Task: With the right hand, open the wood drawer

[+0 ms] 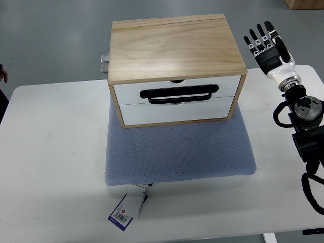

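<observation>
On the blue cushion [177, 152] in the middle of the white table [50, 152] sits the wooden box [174, 48], both white drawers shut, its black handle [178, 93] facing the robot for an easy pull. Well to the right, the right hand [267, 46] hangs clear, fingers spread, holding nothing.

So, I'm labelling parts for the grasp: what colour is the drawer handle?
Black, on the white drawer fronts; the handle shows plainly in the top view.

tag [126, 209] on cushion [177, 152], print too small to read
</observation>
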### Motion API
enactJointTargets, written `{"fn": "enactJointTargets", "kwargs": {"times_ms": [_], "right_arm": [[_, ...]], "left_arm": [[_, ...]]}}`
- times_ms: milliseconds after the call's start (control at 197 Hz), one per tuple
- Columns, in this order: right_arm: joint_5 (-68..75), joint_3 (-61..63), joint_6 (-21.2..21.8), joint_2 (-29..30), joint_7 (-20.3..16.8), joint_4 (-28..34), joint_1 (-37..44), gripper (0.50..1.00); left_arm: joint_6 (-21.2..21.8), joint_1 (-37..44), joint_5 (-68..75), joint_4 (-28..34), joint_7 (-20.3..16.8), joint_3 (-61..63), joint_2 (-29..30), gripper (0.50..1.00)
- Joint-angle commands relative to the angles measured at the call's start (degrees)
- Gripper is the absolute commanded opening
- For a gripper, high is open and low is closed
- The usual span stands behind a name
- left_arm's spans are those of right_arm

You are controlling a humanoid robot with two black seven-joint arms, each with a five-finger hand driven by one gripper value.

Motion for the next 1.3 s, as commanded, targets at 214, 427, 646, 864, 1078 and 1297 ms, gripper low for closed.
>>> {"fn": "enactJointTargets", "kwargs": {"times_ms": [214,427,646,864,1078,1297], "right_arm": [[-0.4,-3.3,0.0,-1.0,0.0,0.1,0.7,0.944],[-13.2,-19.3,0.6,-13.0,-0.5,3.0,10.2,0.944],[-22.7,-42.8,4.4,-29.4,-6.3,16.5,28.8,0.944],[-24.4,-72.6,8.1,-37.0,-20.1,33.7,57.7,0.942],[-18.9,-86.0,6.4,-36.6,-33.2,49.0,73.4,0.938],[0.2,-94.9,-4.4,-29.8,-33.2,59.3,81.0,0.934]], "left_arm": [[0.2,0.0,-0.2,0.0,0.0,0.0,0.0,1.0],[0.1,0.0,0.1,-0.2,0.0,0.0,0.0,1.0],[-0.6,-0.1,0.3,-0.9,0.1,0.0,0.0,1.0],[-0.6,-0.1,0.4,-1.3,0.0,0.0,0.0,1.0],[-0.6,-0.1,0.4,-1.3,0.0,0.0,0.0,1.0],[-0.6,-0.1,0.4,-1.3,0.0,0.0,0.0,1.0]]}}
